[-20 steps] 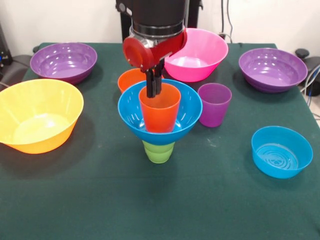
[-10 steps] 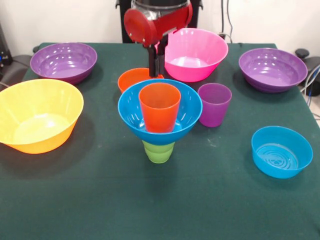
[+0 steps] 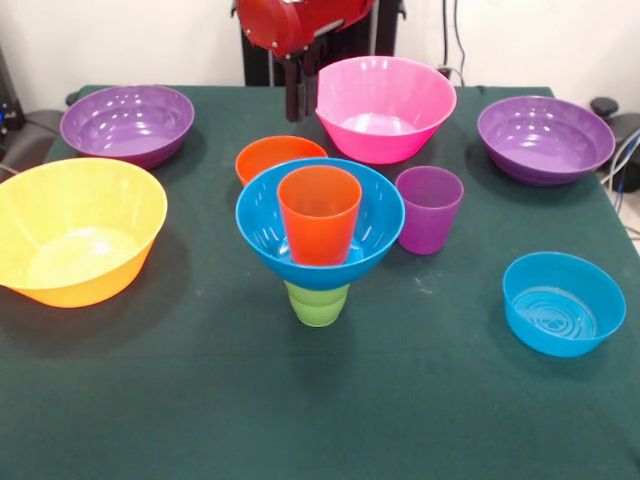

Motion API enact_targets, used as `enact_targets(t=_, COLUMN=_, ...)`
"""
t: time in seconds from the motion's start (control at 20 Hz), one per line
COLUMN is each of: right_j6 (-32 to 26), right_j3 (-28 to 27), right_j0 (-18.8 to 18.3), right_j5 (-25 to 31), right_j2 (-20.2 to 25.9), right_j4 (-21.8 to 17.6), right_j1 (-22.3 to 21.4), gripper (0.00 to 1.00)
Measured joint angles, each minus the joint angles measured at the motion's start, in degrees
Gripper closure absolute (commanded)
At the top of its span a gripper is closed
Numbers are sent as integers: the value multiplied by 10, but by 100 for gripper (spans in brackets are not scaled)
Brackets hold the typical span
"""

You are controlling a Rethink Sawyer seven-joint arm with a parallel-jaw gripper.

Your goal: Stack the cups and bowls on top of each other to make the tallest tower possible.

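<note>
now gripper (image 3: 301, 108) higher, clear of orange cup (image 3: 320, 215).

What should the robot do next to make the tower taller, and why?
Probably reach for the small orange bowl just behind the tower. The gripper hangs above the table holding nothing, the orange cup stands upright as the top piece inside the blue bowl, and that bowl looks closest.
</note>
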Motion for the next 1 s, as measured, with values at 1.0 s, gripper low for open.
enact_targets(t=1.0, right_j6=0, right_j3=58, right_j0=-68, right_j5=19, right_j2=10, right_j4=85, right_j1=-141, gripper=100)
